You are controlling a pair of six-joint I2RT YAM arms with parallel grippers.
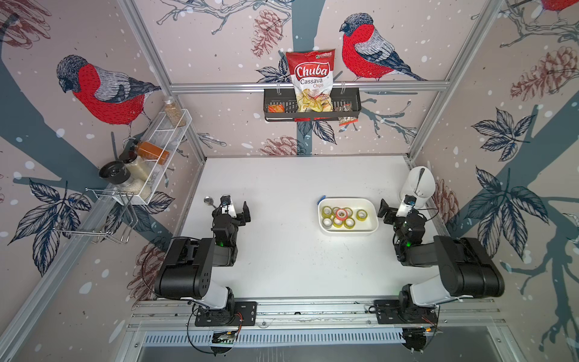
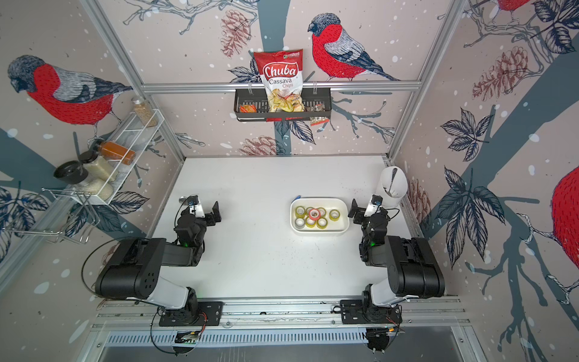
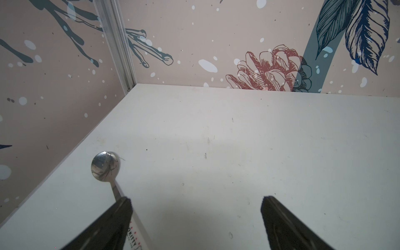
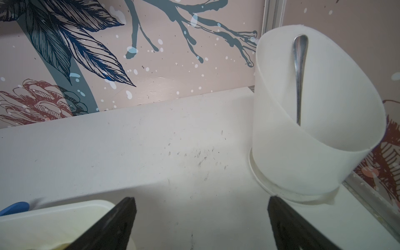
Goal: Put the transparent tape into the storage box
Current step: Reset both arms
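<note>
Left wrist view and right wrist view: left gripper (image 3: 197,198) and right gripper (image 4: 201,198) are both seen spread wide, nothing held.

The left gripper is poised over the bare white tabletop (image 3: 216,129), a round-bowled metal spoon (image 3: 105,166) being laid just beside one finger. The right gripper is set just beside the shallow white plastic storage box (image 4: 54,211), with a tall white cylindrical cup (image 4: 303,151) near on its other side; one slim metal utensil handle (image 4: 299,75) is stood in that cup. In both top views several yellowish transparent tape rolls (image 1: 361,214) are seen lying flat inside the storage box, a reddish roll (image 1: 341,214) among them, and a small blue object (image 1: 321,199) is tucked against its far corner.
</note>
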